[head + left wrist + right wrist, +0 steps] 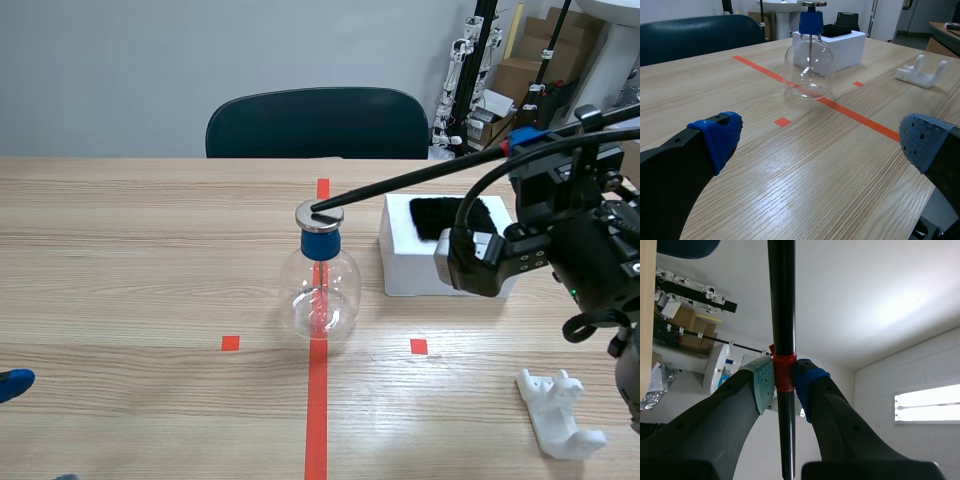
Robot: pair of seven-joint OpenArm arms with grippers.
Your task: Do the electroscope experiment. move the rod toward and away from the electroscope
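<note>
The electroscope (320,285) is a clear glass flask with a blue neck and a metal disc on top, standing on the red centre line; the left wrist view shows this electroscope (809,60) ahead of my left gripper. A long black rod (420,178) slants from the right arm down to the disc, its tip at the disc's top. My right gripper (784,377) is shut on the rod (782,305) at its red tape band. My left gripper (820,145) is open and holds nothing; only its blue fingertip (14,384) shows at the scene's left edge.
A white foam box (425,250) with black cloth (450,215) in it sits right of the flask. A white plastic stand (558,415) lies at the front right. A dark chair (318,122) stands behind the table.
</note>
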